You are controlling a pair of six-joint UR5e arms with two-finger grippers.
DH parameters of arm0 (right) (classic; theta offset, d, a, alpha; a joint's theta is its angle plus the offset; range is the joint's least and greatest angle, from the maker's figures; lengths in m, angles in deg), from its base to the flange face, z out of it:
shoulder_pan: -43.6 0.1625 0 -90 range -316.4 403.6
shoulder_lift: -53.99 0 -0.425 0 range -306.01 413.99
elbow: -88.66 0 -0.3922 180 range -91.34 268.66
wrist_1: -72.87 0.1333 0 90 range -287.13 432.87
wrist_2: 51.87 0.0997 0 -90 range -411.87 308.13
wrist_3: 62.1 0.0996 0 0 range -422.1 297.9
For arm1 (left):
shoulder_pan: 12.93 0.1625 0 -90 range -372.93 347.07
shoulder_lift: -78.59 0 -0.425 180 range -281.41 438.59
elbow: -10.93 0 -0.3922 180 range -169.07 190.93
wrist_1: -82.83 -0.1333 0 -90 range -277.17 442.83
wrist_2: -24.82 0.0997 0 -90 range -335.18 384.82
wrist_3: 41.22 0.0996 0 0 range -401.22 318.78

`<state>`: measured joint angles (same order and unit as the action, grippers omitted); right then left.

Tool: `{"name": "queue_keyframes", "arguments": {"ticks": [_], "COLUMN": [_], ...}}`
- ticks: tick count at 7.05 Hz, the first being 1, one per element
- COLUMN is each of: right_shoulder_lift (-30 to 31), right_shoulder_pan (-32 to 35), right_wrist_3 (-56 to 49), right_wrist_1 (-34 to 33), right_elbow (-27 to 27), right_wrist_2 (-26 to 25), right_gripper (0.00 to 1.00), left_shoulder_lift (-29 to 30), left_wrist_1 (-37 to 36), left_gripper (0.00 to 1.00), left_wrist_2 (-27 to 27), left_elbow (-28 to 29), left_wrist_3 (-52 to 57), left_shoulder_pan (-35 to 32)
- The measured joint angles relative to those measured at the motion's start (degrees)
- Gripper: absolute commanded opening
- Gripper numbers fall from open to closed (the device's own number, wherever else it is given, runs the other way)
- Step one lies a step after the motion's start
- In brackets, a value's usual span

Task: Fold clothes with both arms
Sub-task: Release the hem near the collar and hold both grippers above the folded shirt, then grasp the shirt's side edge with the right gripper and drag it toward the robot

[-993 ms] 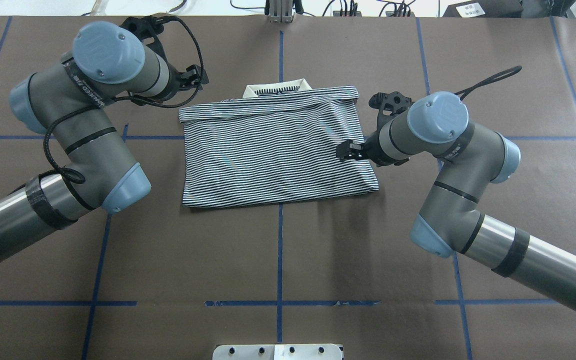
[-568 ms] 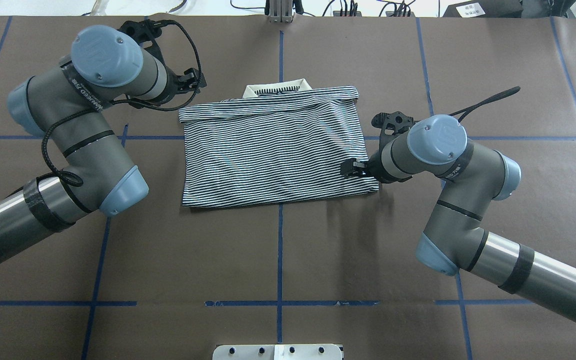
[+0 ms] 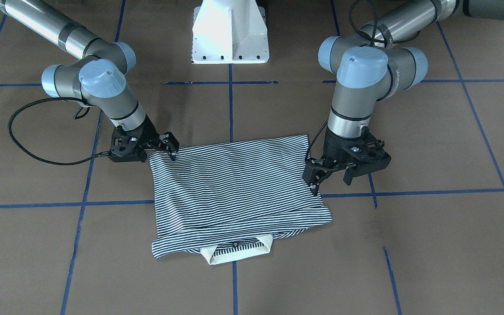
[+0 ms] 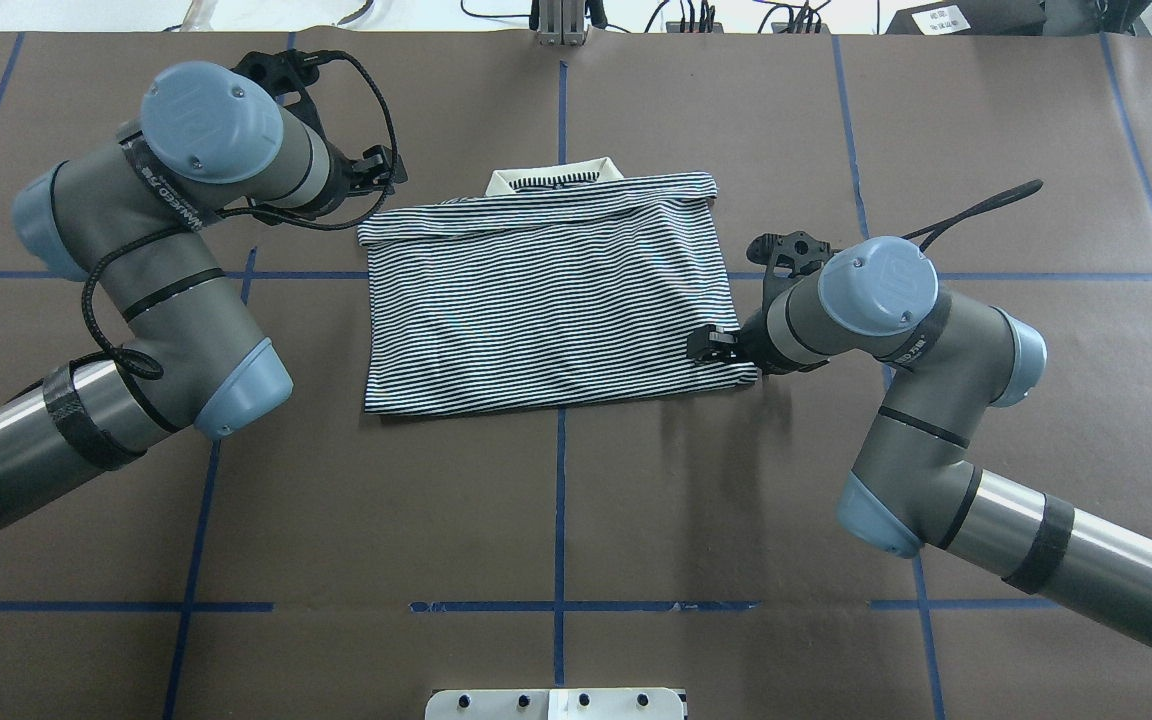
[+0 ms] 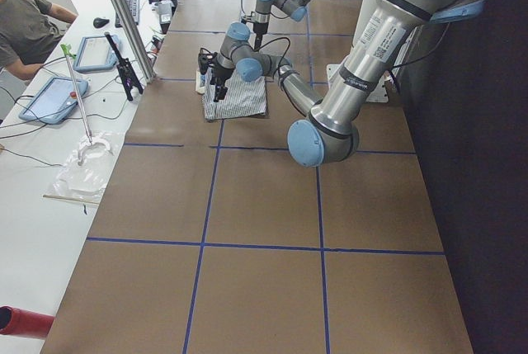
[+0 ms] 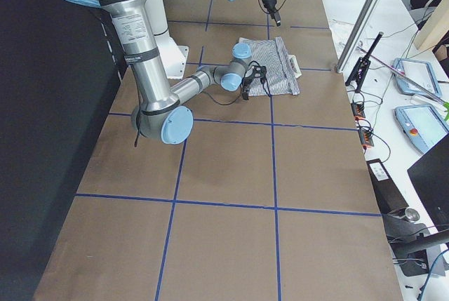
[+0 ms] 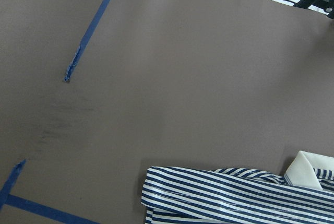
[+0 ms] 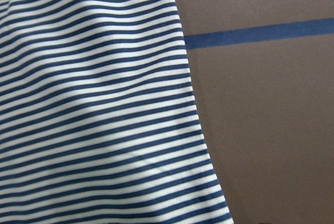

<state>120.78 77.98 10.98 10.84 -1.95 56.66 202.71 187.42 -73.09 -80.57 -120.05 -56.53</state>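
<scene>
Looks like the approach before another fold, with no cloth lifted.

At the upper left of the overhead view: left gripper [image 4: 376, 172], jaws parted and empty, hovering just beside the far left corner of the shirt [image 4: 546, 300], not touching as far as can be told.

In the middle of the frame, lying flat on the brown table [image 4: 386, 520]: shirt doubled into a rough rectangle. Thin navy-and-white stripes, soft limp knit, faintly rippled. Rolled edge along the top, with the stiffer cream collar [image 4: 556, 178] poking out beyond it. Matte, paper-like tabletop crossed by blue tape lines [image 4: 560, 480].

At the middle right: right gripper [image 4: 708, 345], jaws seemingly apart, low over the near right corner, tips at or on the cloth, no pinch visible.

Next, probably: lower both, close on every layer at each corner, then lift together and evenly, since fabric this thin would likely slip or sag.
</scene>
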Motion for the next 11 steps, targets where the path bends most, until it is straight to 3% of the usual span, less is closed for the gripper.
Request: {"name": "queue_keyframes", "arguments": {"ticks": [2, 7, 11], "right_shoulder_lift": [-0.1, 0.7, 16.0], "right_shoulder_pan": [-0.2, -1.0, -7.3], "right_wrist_3": [0.0, -0.2, 0.4], "right_wrist_1": [-2.6, -3.7, -3.6], "right_elbow": [-1.3, -3.0, -19.1], "right_wrist_2": [0.3, 0.3, 0.8], "right_gripper": [0.02, 0.0, 0.0], "left_shoulder_lift": [-0.1, 0.0, 0.0], "left_wrist_1": [0.1, 0.1, 0.1], "left_gripper": [1.0, 1.0, 1.0], "left_wrist_2": [0.0, 0.0, 0.1], "left_elbow": [0.0, 0.0, -0.4], "left_wrist_3": [0.0, 0.0, -0.3], "left_shoulder_pan": [0.0, 0.1, 0.5]}}
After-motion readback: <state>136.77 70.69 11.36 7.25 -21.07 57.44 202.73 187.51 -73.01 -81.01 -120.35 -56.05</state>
